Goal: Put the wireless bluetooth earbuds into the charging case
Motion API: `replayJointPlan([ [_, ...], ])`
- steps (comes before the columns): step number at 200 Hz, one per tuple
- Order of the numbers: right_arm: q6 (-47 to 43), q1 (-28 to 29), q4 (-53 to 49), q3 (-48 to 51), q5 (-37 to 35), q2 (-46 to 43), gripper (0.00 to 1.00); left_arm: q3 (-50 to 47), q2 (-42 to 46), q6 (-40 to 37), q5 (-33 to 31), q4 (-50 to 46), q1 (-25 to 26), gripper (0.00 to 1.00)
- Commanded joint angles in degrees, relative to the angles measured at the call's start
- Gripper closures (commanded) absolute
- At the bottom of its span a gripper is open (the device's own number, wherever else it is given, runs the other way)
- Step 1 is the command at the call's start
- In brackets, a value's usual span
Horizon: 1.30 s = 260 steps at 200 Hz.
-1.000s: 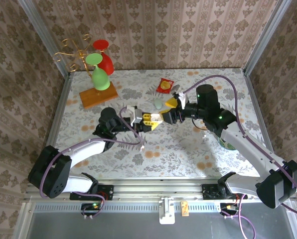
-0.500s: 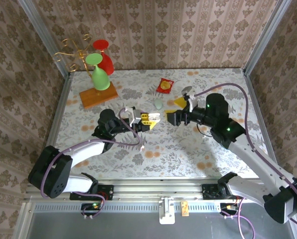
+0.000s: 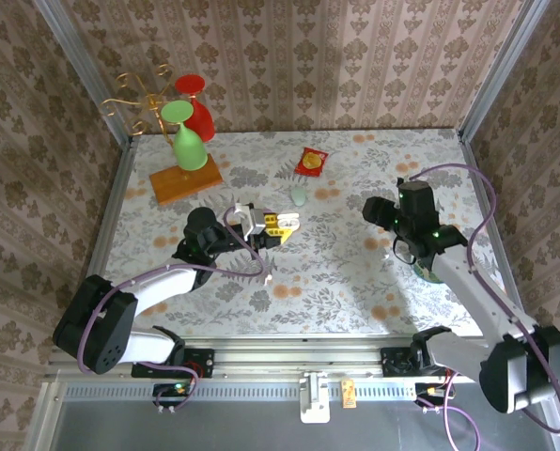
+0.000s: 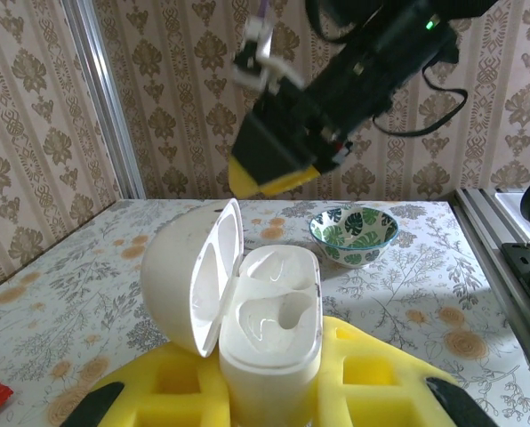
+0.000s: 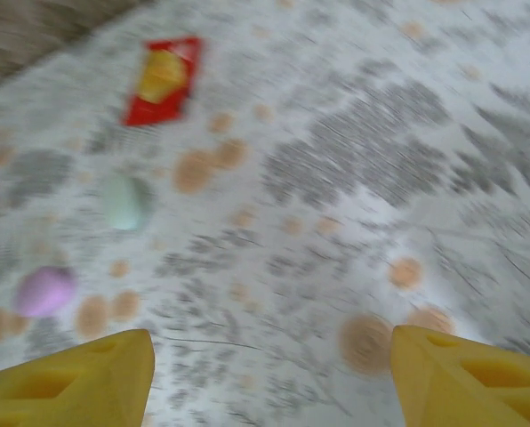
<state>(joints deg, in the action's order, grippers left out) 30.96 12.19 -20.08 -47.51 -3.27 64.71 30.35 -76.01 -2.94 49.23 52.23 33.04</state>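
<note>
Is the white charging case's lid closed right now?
No, the white charging case has its lid swung open to one side, away from the base.

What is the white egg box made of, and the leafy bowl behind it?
The white case, standing open, looks like smooth hard plastic: it is glossy, with soft highlights and moulded hollows inside. The bowl looks like glazed ceramic, shiny with green leaves painted on white, though it might be melamine plastic.
</note>
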Motion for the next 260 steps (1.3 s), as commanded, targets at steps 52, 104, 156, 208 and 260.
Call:
replayJointPlan([
  [52,3.6,0.8,-10.4,-2.0,-9.6,16.5,0.38,0.8,-2.2,-1.3,0.6,2.2,1.1,0.97],
  [104,3.8,0.7,-18.5,-7.6,-9.6,26.8,0.47,1.5,-2.6,-1.3,0.7,2.1,1.2,0.96],
  [156,1.0,-1.5,-19.6,-8.8,-3.8,30.7,0.57,1.4,-3.4,-1.1,1.0,3.0,1.2,0.96],
  [208,0.4,-1.7,-19.0,-7.6,-2.4,31.7,0.64,1.2,-3.2,-1.1,0.9,3.0,1.2,0.96],
  [260,0.0,-1.8,-16.5,-5.8,0.3,31.3,0.74,1.3,-3.1,-0.8,0.9,3.3,1.2,0.96],
])
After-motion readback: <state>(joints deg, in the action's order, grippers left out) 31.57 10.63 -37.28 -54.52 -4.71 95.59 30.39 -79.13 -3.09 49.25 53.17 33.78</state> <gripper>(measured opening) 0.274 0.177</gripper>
